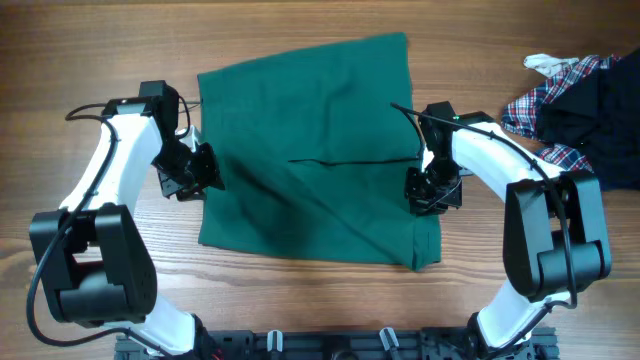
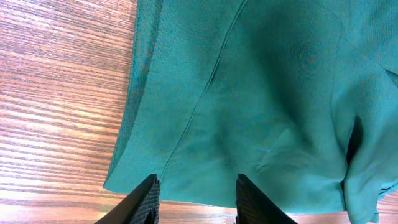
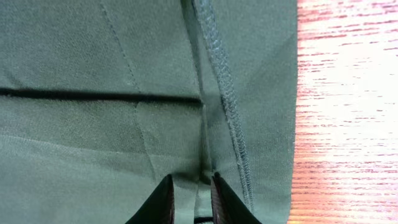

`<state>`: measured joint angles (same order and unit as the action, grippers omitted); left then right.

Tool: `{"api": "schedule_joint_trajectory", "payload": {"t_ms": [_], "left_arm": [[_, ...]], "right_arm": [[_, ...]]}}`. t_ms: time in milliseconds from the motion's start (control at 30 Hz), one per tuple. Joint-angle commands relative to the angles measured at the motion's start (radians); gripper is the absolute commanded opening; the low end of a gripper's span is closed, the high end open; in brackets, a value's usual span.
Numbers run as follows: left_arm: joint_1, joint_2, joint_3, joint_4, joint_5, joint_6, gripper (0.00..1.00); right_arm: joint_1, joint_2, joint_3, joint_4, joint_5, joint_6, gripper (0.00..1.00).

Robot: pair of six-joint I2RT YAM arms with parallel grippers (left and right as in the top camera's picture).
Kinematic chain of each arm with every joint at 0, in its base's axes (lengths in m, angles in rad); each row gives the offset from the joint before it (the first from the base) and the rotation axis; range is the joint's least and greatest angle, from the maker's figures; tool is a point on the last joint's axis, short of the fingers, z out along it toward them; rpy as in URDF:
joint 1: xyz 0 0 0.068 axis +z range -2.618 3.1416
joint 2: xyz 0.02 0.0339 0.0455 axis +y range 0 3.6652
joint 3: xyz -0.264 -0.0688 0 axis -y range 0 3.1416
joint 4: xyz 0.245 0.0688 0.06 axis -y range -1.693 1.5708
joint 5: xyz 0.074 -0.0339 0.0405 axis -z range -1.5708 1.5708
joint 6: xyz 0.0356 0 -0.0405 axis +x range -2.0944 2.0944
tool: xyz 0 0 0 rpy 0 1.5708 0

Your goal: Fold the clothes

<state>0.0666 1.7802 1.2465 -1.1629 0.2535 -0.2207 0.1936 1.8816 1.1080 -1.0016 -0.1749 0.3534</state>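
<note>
- One green garment (image 1: 310, 150) is spread flat at the middle of the wooden table (image 1: 300, 310); its exact kind cannot be made out.
- One heap of plaid and dark clothes (image 1: 585, 100) is seen at the far right, cut off by the frame edge; its pieces cannot be counted.
- Two grippers are counted. The left gripper (image 2: 196, 200) is held with fingers apart over the garment's left edge.
- The right gripper (image 3: 191, 200) is part open astride a raised fold near the garment's right seam; its fingertips are cropped.
</note>
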Motion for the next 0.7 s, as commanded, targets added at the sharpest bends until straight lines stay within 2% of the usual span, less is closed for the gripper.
{"api": "schedule_joint_trajectory", "payload": {"t_ms": [0, 333, 367, 467, 667], "left_arm": [[0.001, -0.018, -0.006, -0.004, 0.012, 0.003, 0.40], [0.001, -0.018, -0.006, -0.003, 0.012, 0.004, 0.40], [0.001, -0.018, -0.006, -0.003, 0.011, 0.004, 0.40], [0.001, -0.018, -0.006, -0.003, 0.011, 0.004, 0.40], [0.001, -0.018, -0.006, -0.004, 0.011, 0.004, 0.40]], "right_arm": [[0.005, 0.011, -0.008, -0.005, 0.021, -0.013, 0.21], [0.005, 0.011, -0.011, 0.034, -0.036, -0.010, 0.15], [0.005, 0.011, -0.011, 0.034, -0.036, -0.008, 0.11], [0.005, 0.011, -0.040, 0.071, -0.039, 0.016, 0.04], [0.005, 0.011, -0.048, 0.098, -0.039, 0.015, 0.04]]}}
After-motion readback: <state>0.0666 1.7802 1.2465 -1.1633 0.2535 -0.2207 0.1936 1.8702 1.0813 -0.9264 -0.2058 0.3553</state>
